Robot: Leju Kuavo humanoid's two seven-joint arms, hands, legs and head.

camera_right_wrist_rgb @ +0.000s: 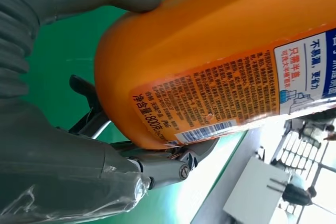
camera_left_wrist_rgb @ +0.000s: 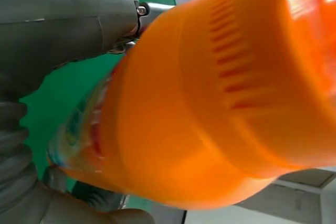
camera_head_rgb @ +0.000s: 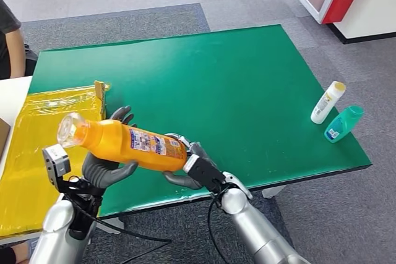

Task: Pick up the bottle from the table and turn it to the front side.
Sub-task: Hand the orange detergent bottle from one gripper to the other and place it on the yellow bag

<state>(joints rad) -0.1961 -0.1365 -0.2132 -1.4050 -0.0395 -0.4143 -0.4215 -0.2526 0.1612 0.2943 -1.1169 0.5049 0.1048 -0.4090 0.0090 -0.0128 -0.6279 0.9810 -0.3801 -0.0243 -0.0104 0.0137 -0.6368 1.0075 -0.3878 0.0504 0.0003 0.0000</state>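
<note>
Grey carpet tiles surround a green table (camera_head_rgb: 242,85) whose left end is covered by a yellow sheet (camera_head_rgb: 33,146). Above the table's near edge, an orange bottle (camera_head_rgb: 126,143) hangs in the air lying nearly on its side, its clear cap (camera_head_rgb: 69,129) tilted up toward the left and its base toward the right — the printed label with barcode and text faces up and toward the camera. The left hand (camera_head_rgb: 105,165) cups the bottle's upper body from below, fingers curled up around its far side. The right hand (camera_head_rgb: 193,168) grips the base end, thumb pressed on one side and fingers on the other, as the right wrist view shows closely. Far to the right on the table stand a white bottle with a yellow cap (camera_head_rgb: 328,102) and, just beside it, a teal bottle (camera_head_rgb: 343,123). A person's arm (camera_head_rgb: 13,47) shows at the left edge.
</note>
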